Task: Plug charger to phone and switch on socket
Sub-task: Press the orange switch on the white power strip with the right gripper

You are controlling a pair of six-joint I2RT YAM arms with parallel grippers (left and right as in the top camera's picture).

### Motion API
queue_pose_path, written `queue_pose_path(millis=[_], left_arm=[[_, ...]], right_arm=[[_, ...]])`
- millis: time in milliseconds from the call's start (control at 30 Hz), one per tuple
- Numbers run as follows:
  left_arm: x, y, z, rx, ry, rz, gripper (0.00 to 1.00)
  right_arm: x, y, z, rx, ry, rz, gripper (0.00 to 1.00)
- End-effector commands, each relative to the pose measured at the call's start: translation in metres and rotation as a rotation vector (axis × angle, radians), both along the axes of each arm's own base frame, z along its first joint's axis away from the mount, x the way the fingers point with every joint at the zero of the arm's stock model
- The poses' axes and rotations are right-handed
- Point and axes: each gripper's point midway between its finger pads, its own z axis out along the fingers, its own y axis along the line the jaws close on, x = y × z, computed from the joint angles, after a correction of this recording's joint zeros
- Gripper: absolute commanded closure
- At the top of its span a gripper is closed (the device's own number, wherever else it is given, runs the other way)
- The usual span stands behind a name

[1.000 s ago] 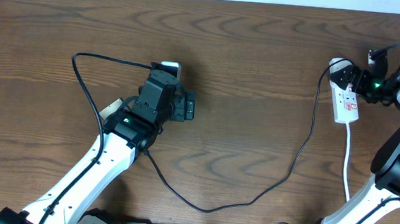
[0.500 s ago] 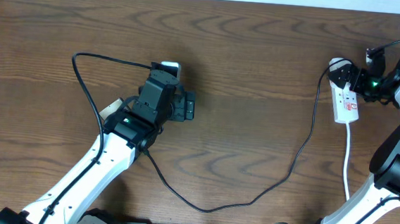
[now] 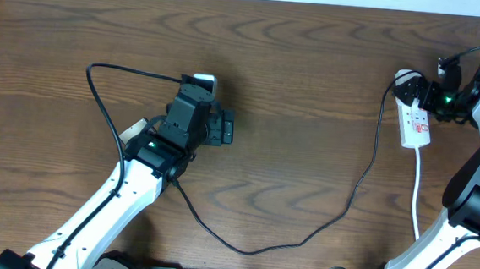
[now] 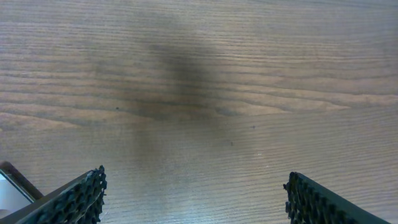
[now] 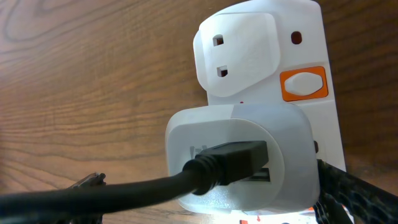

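The white power strip, the socket (image 3: pixel 415 123), lies at the far right. In the right wrist view the socket (image 5: pixel 261 43) has an orange switch (image 5: pixel 303 84) and a white adapter (image 5: pixel 239 134) with the black charger cable (image 5: pixel 124 190) plugged in. My right gripper (image 5: pixel 211 186) is open, its fingers either side of the adapter; overhead it (image 3: pixel 427 95) is at the strip's top end. The cable (image 3: pixel 249 250) loops across the table to my left gripper (image 3: pixel 196 93). That gripper (image 4: pixel 196 199) is open over bare wood. The plug tip is hidden. The phone is hidden under it; only a white bit (image 3: pixel 203 81) shows.
The strip's white cord (image 3: pixel 416 198) runs down toward the right arm's base. A slack cable loop (image 3: pixel 91 82) lies left of the left gripper. A dark-edged pale corner (image 4: pixel 9 186) shows at the lower left of the left wrist view.
My right wrist has barely moved by the strip. The left arm and the cable have not moved.
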Motion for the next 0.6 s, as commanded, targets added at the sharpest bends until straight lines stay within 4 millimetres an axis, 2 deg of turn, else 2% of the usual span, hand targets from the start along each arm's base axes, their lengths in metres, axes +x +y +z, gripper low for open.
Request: queue_pose_path(millis=[0, 567], left_arm=[[0.0054, -0.0008, 0.0096, 0.001, -0.027, 0.004, 0.10], [0.0054, -0.0008, 0.0096, 0.001, -0.027, 0.004, 0.10]], right_arm=[[-0.0131, 0.0140, -0.0253, 0.054, 0.112, -0.029, 0.01], [-0.0213, 0.0183, -0.0274, 0.102, 0.180, -0.085, 0.01]])
